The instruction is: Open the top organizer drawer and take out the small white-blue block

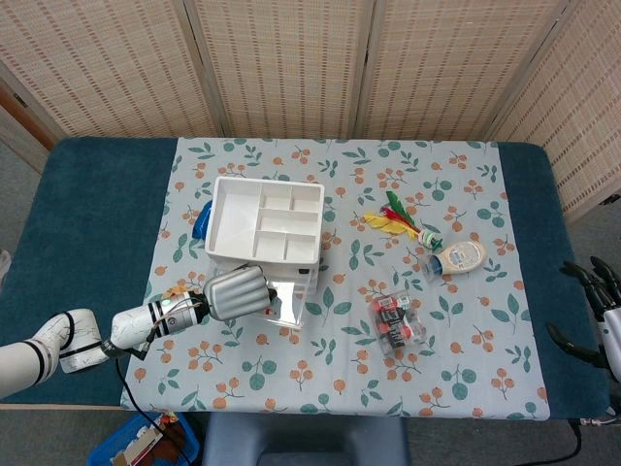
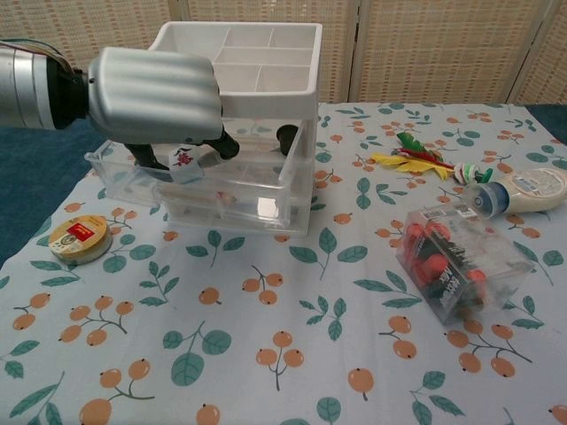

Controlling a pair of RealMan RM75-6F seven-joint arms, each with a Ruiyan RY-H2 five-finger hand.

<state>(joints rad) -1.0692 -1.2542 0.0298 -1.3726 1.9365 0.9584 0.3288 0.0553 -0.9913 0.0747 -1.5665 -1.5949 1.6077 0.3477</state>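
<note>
The organizer [image 1: 264, 221] [image 2: 244, 53] has a white divided tray on top and clear drawers below. Its top drawer [image 2: 257, 181] is pulled out toward me. My left hand [image 1: 233, 291] [image 2: 155, 93] hovers over the drawer's left part and pinches a small white block [image 2: 183, 159] with red marks on its face, just above the drawer rim. In the head view the hand hides the block. My right hand [image 1: 594, 309] hangs off the table's far right edge, fingers apart and holding nothing.
A round tape roll [image 2: 78, 237] lies left of the drawer. A clear box of red pieces [image 2: 452, 261] [image 1: 398, 318], a squeeze bottle [image 2: 523, 190] and coloured feathers [image 2: 416, 155] lie to the right. A blue object [image 1: 201, 221] sits behind the organizer's left side.
</note>
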